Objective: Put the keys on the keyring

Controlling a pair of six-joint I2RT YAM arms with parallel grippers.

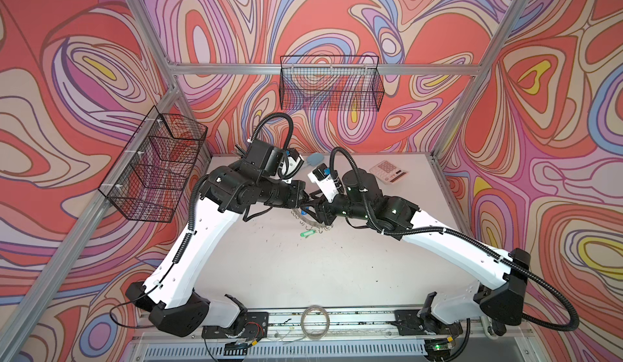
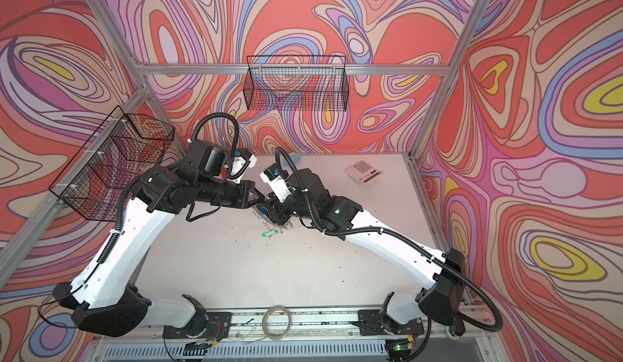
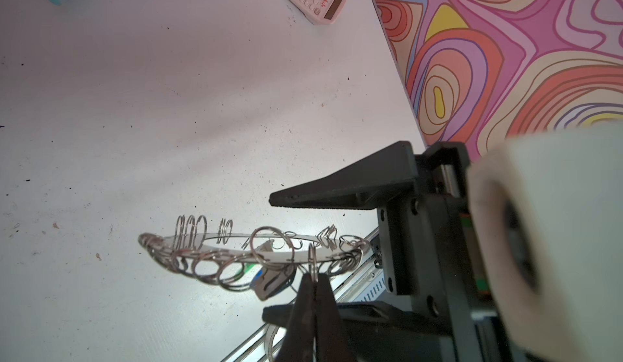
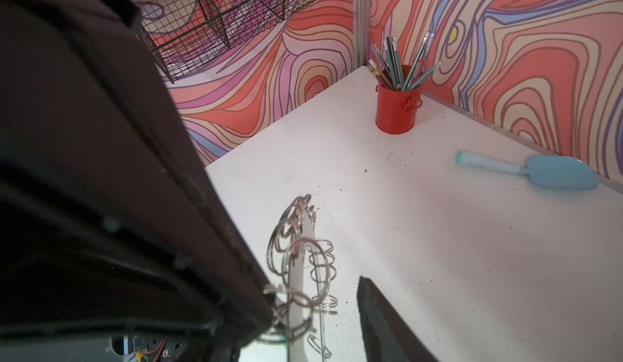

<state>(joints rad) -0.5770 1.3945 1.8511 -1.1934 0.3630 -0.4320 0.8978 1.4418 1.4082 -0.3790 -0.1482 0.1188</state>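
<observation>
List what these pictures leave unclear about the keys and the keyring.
Blue-tagged key: left wrist view, the keyring overlaps it; threaded or loose, unclear.
Green-tagged key: both top views, metal part too small.
The keyring: both top views, the arms cover its far half.

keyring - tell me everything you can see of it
The keyring is a flat grey metal disc with a large round centre hole, its rim fringed with many small wire split rings. It is held off the white table by the left gripper, shut on one rim ring. The blue-tagged key hangs beneath; the open right gripper straddles the disc's rim.
</observation>
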